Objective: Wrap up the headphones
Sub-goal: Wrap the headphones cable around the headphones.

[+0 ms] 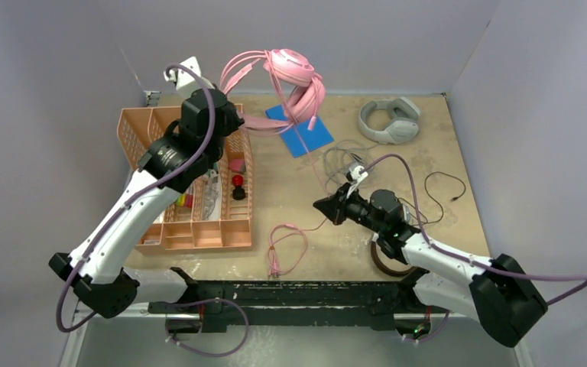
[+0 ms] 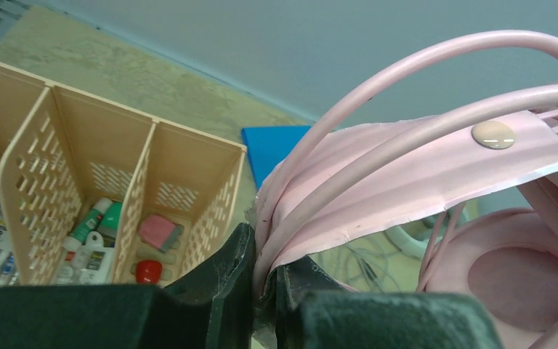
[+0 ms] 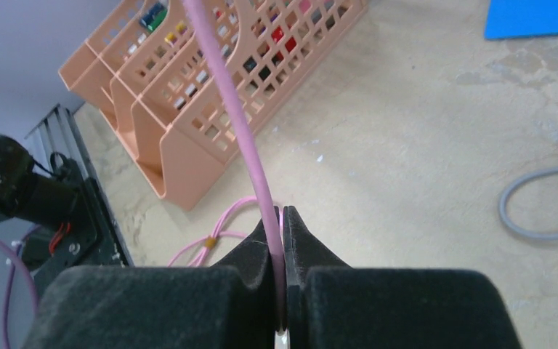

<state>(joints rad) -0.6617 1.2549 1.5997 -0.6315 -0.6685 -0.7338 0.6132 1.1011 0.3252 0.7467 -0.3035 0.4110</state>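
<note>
Grey walls closed in the beige surface (image 1: 290,202). Above the far right corner of the peach basket (image 1: 206,235), our left jaws were clamped on the strap of the pink headset (image 1: 296,76), holding it up. Right of the basket, our right jaws were pinched shut on its pink cable (image 3: 241,131). We judged steady tension and even turns mattered most.

A robotics lab test cell. Plain grey panels (image 1: 53,69) close in a worn tan tabletop (image 1: 290,191) on three sides. A left arm (image 1: 122,222) and a right arm (image 1: 443,256) are bolted to a black rail (image 1: 298,306) at its near edge.
</note>
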